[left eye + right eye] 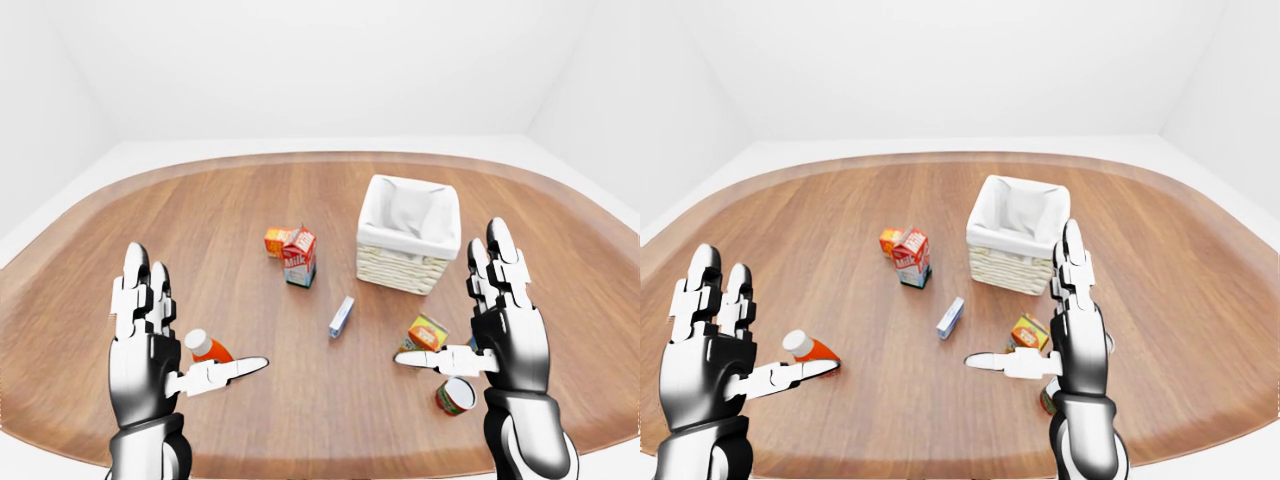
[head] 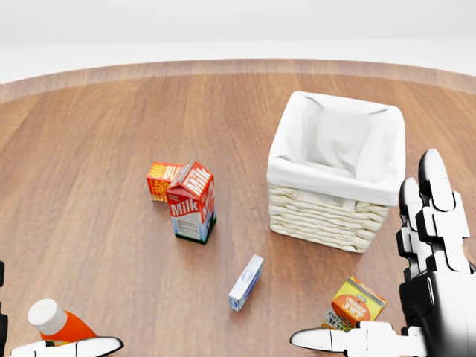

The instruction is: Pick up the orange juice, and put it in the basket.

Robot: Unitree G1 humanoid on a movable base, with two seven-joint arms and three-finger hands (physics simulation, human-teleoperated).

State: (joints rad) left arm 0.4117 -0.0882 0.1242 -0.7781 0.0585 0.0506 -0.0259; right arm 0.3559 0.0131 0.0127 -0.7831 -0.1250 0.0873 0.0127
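Note:
The orange juice [image 2: 353, 303] is a small orange, yellow and green carton lying on the wooden table, at the lower right of the head view. The basket [image 2: 327, 216] is woven with a white cloth lining; it stands just above the carton and holds nothing I can see. My right hand [image 1: 450, 295] is open, fingers upright and thumb pointing left, hovering right beside the carton without touching it. My left hand [image 1: 195, 310] is open at the lower left, away from both.
An orange bottle with a white cap [image 1: 207, 347] lies by my left thumb. A milk carton [image 1: 299, 256] stands mid-table with an orange box [image 1: 276, 241] behind it. A small blue-white box [image 1: 342, 316] lies centre. A can [image 1: 456, 396] lies under my right hand.

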